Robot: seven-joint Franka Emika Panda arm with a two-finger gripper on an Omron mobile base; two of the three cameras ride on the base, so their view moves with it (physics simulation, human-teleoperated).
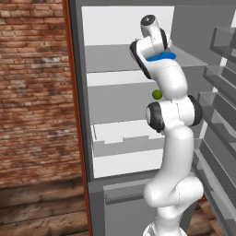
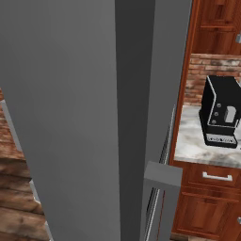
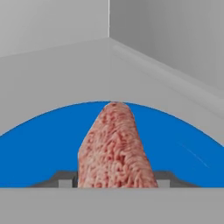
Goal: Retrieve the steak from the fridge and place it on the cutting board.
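Observation:
The steak (image 3: 114,148), a pinkish-red marbled slab, lies on a blue plate (image 3: 39,153) on a grey shelf inside the fridge (image 1: 115,57). My gripper (image 3: 114,181) is shut on the steak, with a dark fingertip (image 3: 64,181) pressed against each side of its near end. In the left base view the arm reaches into the upper shelf, where the blue plate (image 1: 161,56) shows behind the wrist. The cutting board is out of view.
A small green round fruit (image 1: 157,94) sits on the shelf below. Door racks (image 1: 221,92) stand at the right, a white drawer bin (image 1: 124,138) lower down. The fridge's grey side (image 2: 70,117) blocks the right base view; a dark appliance (image 2: 220,113) stands on a marble counter (image 2: 188,141).

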